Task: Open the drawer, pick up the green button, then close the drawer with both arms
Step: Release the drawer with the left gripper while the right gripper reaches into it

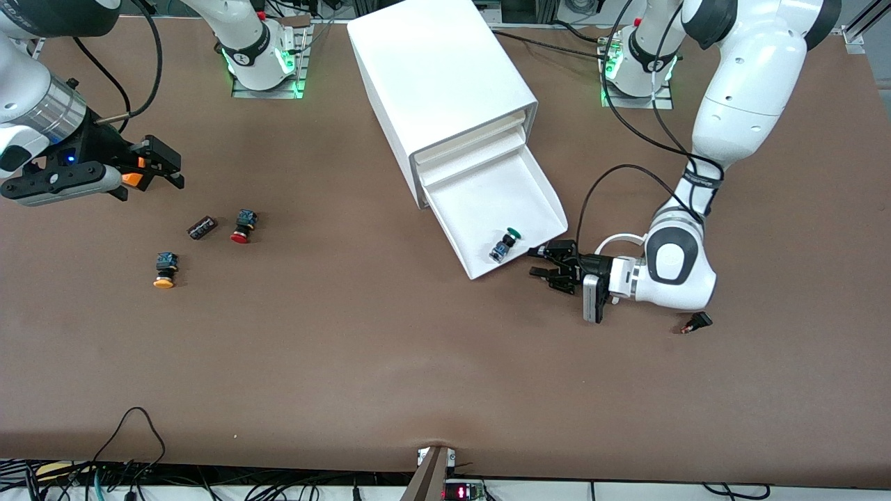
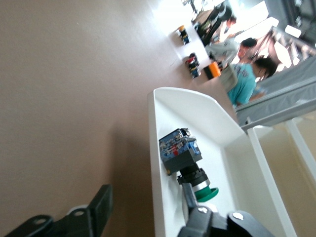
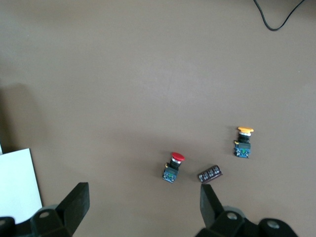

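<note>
left gripper (image 1: 541, 262) jaws apart beside open drawer (image 1: 539, 182); right gripper (image 1: 159, 163) apart, arm cut off.

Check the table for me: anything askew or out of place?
Cabinet sits skewed to the table's edges, its bottom drawer pulled out. Green button lies tipped on its side in the drawer's front corner, by the left gripper. A small black part lies loose near the left arm. Right gripper waits.

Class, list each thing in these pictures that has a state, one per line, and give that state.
drawer: pulled out, bottom of the cabinet
green button: lying inside the drawer, not held
left gripper: jaws open, at the drawer's front rim
right gripper: jaws open, holding nothing, waiting
</note>
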Tool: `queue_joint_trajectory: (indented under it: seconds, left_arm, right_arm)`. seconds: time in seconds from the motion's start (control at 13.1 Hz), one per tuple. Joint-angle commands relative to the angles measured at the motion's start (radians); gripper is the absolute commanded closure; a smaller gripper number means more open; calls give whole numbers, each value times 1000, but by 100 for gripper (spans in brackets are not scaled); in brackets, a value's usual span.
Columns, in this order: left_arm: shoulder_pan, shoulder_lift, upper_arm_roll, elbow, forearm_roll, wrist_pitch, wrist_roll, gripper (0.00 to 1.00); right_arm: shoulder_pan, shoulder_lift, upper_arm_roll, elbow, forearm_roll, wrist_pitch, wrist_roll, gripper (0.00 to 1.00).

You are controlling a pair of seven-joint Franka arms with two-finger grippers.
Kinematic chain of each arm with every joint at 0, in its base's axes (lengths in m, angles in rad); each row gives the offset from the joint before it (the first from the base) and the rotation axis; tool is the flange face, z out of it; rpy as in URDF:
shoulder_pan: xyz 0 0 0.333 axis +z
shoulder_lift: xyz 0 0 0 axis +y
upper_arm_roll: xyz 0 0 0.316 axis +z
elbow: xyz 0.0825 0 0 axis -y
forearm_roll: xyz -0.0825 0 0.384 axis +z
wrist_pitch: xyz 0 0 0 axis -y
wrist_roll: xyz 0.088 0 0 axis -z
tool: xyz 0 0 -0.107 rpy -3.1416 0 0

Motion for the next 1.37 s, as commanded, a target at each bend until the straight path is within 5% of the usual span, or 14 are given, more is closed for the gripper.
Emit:
queue_joint_trajectory:
  seconds: [0.0, 0.76, 1.07, 1.3]
  left_arm:
    - [5, -13, -1, 130, 199, -53, -159, 0]
    - [-30, -298, -23, 176, 788, -181, -827, 0]
    - [-55, -396, -26, 182, 968, -214, -936, 0]
    - [-66, -403, -18, 182, 978, -245, -936, 0]
  right_arm:
    - [13, 16, 12, 7, 10, 21, 6, 1]
    - [358, 383, 12, 355, 8, 74, 771, 1]
    - [452, 571, 10, 568, 77, 90, 1104, 1]
    - [527, 686, 10, 675, 77, 139, 1340, 1]
